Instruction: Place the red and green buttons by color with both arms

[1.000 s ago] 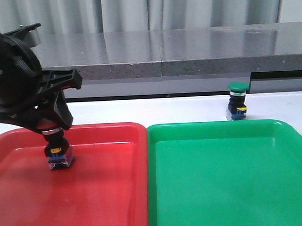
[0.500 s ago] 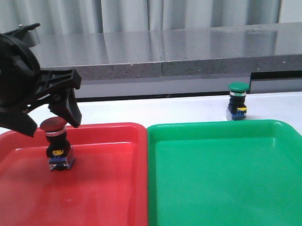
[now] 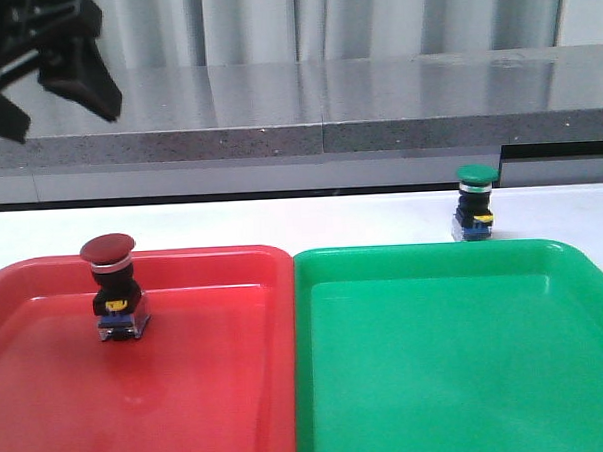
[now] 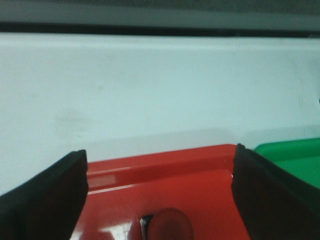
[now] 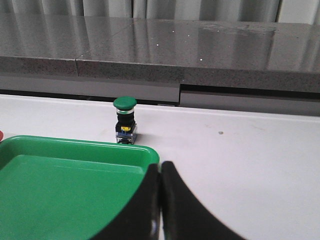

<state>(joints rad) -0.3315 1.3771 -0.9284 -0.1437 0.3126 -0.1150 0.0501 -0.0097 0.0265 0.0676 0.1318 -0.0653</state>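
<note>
The red button (image 3: 112, 286) stands upright inside the red tray (image 3: 219, 390), near its far left; its cap also shows in the left wrist view (image 4: 171, 227). My left gripper (image 3: 56, 109) is open and empty, high above the button and a little to its left; in the left wrist view (image 4: 160, 151) its jaws stand wide apart. The green button (image 3: 475, 202) stands on the white table just behind the green tray (image 3: 458, 379), a little right of its middle. It also shows in the right wrist view (image 5: 125, 118). My right gripper (image 5: 160, 166) is shut and empty, over the green tray's corner, short of the green button.
The two trays sit side by side, touching, at the front of the white table (image 3: 361, 223). A grey stone ledge (image 3: 356, 103) runs along the back of the table. The green tray's far right corner lies just under my right fingers.
My left gripper opened, let go of the red button in the red tray, and rose up and away to the top left. The green button has not moved.
</note>
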